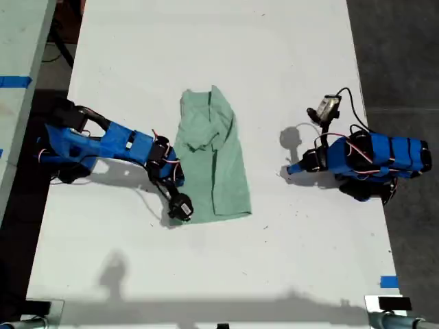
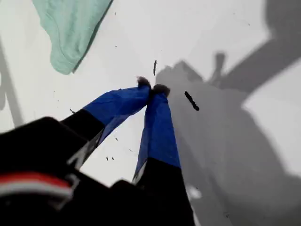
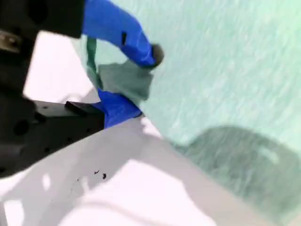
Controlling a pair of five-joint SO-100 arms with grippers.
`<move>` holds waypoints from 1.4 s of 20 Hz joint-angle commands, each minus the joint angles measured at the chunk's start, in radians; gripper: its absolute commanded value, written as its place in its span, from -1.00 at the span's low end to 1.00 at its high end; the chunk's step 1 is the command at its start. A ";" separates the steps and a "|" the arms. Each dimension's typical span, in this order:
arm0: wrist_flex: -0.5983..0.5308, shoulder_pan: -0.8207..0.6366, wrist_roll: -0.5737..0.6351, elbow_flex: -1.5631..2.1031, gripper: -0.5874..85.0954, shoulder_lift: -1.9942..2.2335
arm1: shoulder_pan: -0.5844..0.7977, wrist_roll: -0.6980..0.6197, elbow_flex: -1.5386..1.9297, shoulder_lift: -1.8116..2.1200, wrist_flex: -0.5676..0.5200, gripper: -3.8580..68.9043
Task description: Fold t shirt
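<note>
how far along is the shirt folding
Partly done. The wrinkled pale mint-green cloth t shirt lies mostly flat, with one side folded in, on the white table. In hand: my second gripper has its fingers pinching the shirt's edge. My first gripper is shut on nothing, clear of the cloth. Left: folding in the other side, then folding the strip across its length.

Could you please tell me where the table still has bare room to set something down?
The white table is bare beyond the t shirt's far end, and along the near edge below both arms. A bare strip also lies between the shirt and my first gripper. It is crowded at the shirt's near corner, where my second gripper pinches the cloth.
</note>
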 commanded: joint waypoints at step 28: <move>0.089 -0.075 0.574 -0.726 -0.31 -0.241 | 0.014 -0.015 0.061 0.012 0.003 -0.85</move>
